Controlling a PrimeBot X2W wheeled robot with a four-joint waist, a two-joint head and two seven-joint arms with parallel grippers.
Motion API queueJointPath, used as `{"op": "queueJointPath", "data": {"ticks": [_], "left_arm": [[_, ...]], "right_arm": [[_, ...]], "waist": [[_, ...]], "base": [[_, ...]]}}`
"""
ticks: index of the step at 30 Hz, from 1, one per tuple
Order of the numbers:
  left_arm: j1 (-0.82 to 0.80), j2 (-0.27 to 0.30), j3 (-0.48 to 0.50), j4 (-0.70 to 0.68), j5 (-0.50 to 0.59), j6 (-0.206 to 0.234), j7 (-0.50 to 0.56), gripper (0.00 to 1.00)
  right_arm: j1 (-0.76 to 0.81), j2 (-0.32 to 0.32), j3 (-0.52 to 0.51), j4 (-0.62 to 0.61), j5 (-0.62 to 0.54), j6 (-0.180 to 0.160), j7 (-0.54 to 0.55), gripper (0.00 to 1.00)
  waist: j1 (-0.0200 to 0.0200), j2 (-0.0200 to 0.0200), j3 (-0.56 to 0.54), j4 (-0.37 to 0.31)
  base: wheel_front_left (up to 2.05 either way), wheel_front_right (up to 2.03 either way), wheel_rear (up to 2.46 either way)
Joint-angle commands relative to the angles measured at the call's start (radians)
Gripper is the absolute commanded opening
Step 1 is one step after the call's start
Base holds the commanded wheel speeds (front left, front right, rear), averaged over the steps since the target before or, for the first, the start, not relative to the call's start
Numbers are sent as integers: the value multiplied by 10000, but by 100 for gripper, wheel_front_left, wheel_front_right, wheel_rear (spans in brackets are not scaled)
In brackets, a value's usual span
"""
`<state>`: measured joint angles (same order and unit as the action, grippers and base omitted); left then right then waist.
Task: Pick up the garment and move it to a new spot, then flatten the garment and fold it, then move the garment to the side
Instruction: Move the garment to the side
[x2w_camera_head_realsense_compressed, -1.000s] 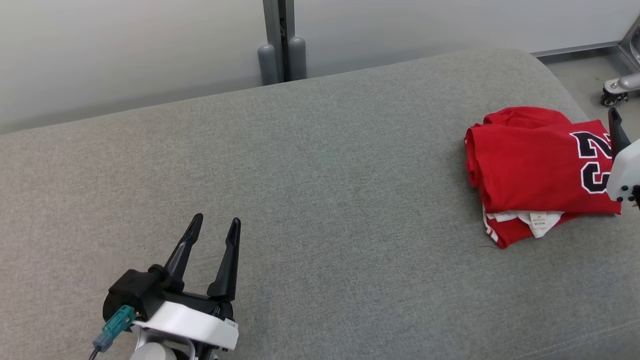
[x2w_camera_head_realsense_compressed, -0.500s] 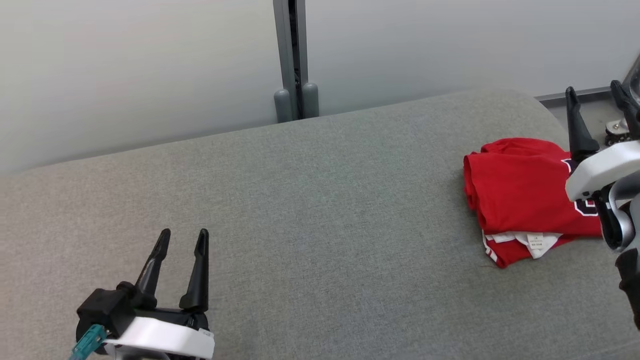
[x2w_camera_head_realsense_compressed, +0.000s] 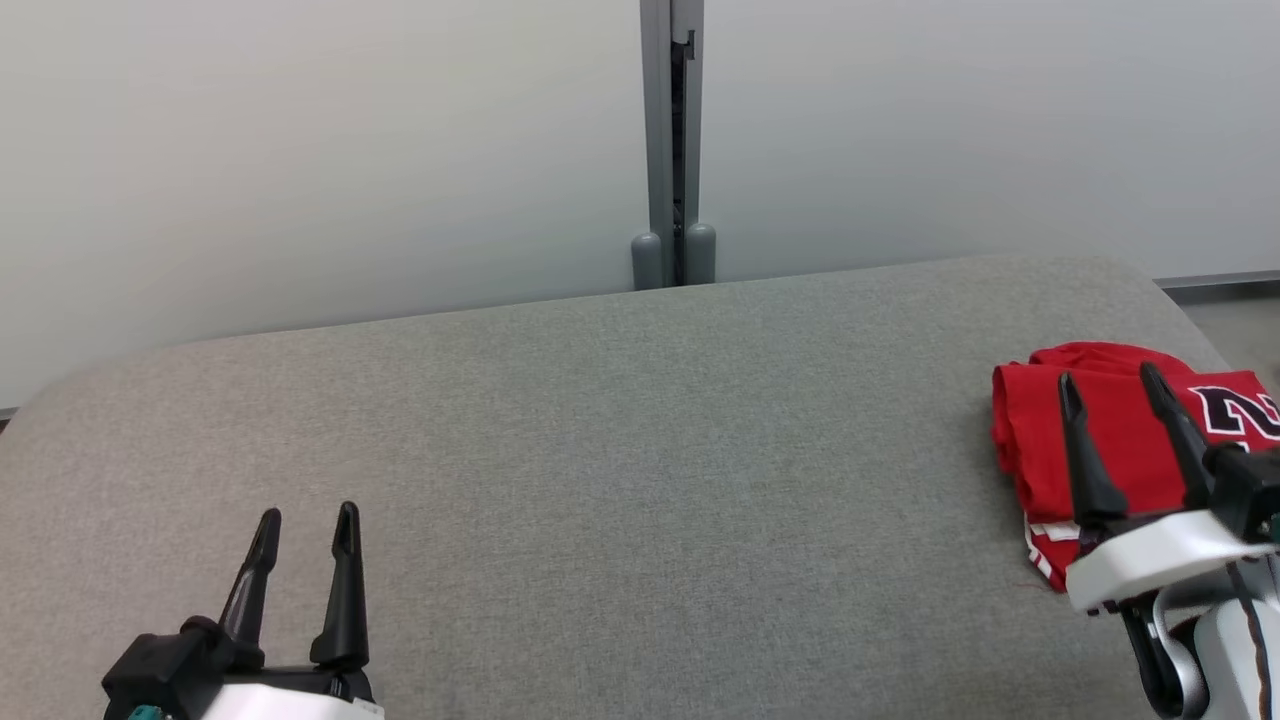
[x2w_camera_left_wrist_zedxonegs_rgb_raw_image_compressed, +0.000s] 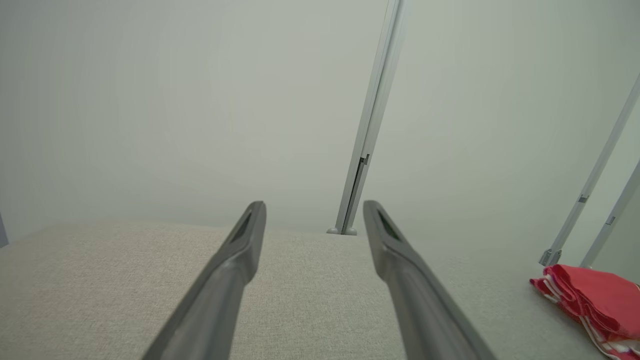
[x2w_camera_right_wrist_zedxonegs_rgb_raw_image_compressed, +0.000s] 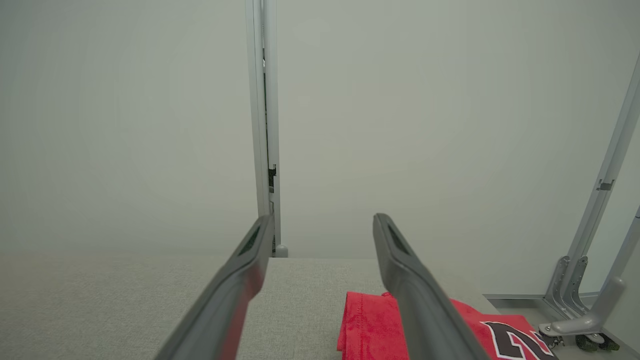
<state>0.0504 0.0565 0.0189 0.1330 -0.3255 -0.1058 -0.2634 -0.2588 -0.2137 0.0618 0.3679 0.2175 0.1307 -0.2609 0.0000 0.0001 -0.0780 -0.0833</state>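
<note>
The garment (x2w_camera_head_realsense_compressed: 1130, 440) is a red jersey with black-and-white numbers, folded into a stack near the right end of the grey padded surface (x2w_camera_head_realsense_compressed: 640, 480). It also shows at the right edge of the left wrist view (x2w_camera_left_wrist_zedxonegs_rgb_raw_image_compressed: 595, 300) and at the bottom of the right wrist view (x2w_camera_right_wrist_zedxonegs_rgb_raw_image_compressed: 370, 325). My right gripper (x2w_camera_head_realsense_compressed: 1112, 378) hovers open in front of the garment's near edge, nothing between its fingers. My left gripper (x2w_camera_head_realsense_compressed: 305, 520) stands open at the lower left, far from the garment, empty.
A pale wall with a grey vertical post (x2w_camera_head_realsense_compressed: 672, 140) runs behind the surface. A metal frame on a caster (x2w_camera_right_wrist_zedxonegs_rgb_raw_image_compressed: 580, 320) stands past the surface's right end. The surface's rounded corners lie at far left and far right.
The head camera has tilted up and turned, shifting the whole picture. My right gripper has come further into view, from the right edge to in front of the garment. Both grippers stay open.
</note>
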Motion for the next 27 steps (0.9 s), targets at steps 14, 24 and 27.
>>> {"op": "queueJointPath", "data": {"ticks": [14, 24, 27], "left_arm": [[468, 17, 244, 660, 377, -44, -11, 100], [314, -21, 383, 888, 531, -113, -10, 100], [245, -29, 385, 913, 517, -148, -12, 100]], "right_arm": [[1940, 683, -103, -829, 27, 2, -48, 100], [2081, 876, 200, -1116, 97, 2, -52, 100], [2091, 883, 198, -1138, 107, 2, -52, 100]], "waist": [[0, -1, -432, 822], [0, -1, -405, 992], [0, -1, -394, 998]], "base": [[0, 0, 0], [0, 0, 0], [0, 0, 0]]}}
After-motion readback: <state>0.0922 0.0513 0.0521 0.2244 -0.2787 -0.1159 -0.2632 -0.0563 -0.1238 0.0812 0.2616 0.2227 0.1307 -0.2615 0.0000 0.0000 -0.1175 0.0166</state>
